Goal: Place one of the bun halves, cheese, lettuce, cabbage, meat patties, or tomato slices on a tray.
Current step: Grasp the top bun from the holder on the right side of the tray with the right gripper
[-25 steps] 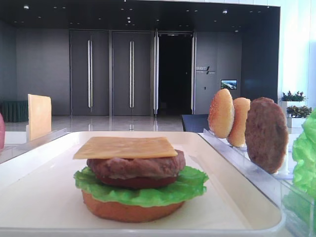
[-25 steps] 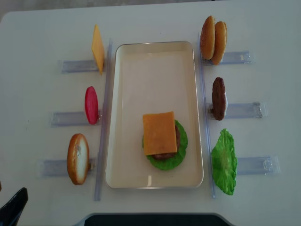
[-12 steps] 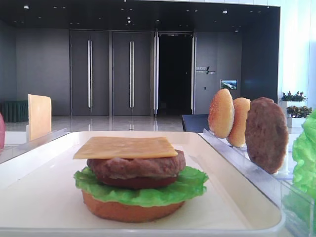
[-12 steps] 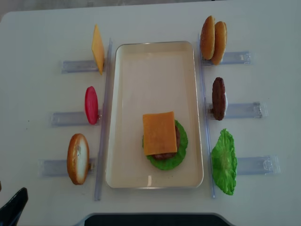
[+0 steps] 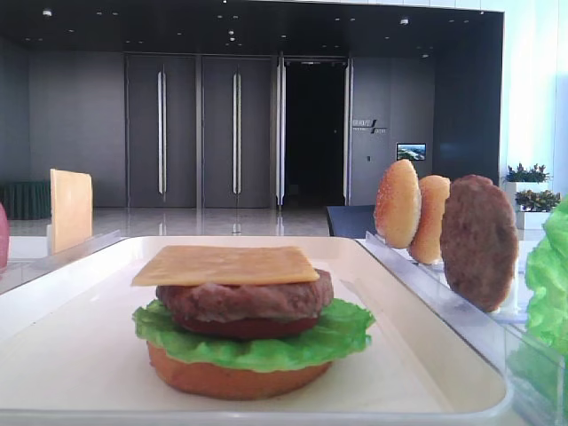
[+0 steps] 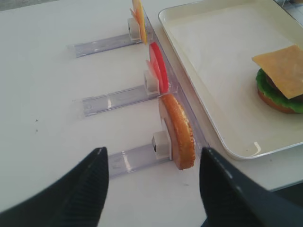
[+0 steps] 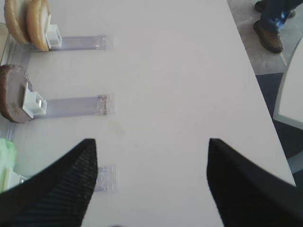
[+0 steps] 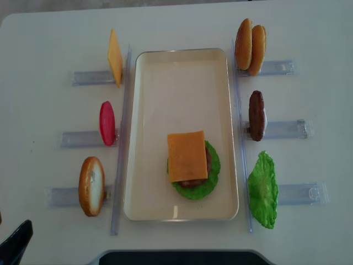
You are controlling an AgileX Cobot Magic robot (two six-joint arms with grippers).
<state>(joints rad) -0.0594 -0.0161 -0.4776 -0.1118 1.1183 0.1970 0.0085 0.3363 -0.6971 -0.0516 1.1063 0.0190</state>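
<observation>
Two grippers hang released and empty: left gripper (image 6: pixel 151 189) near the bottom bun (image 6: pixel 179 132), right gripper (image 7: pixel 151 184) over bare worktop (image 7: pixel 165 71). On the tray (image 8: pixel 165 72), cheese (image 8: pixel 187 155) tops patty and lettuce (image 8: pixel 212 165). Spare pieces stand upright in racks (image 8: pixel 284 129), easy to pinch.

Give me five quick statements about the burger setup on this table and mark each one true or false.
1. A cheese slice tops the stack on the tray. True.
2. The right gripper holds the meat patty. False: it is open and empty, apart from it.
3. Two buns stand at the far right rack. True.
4. The tomato slice lies on the tray. False: it stands in a left-side rack.
5. The left gripper is open. True.
</observation>
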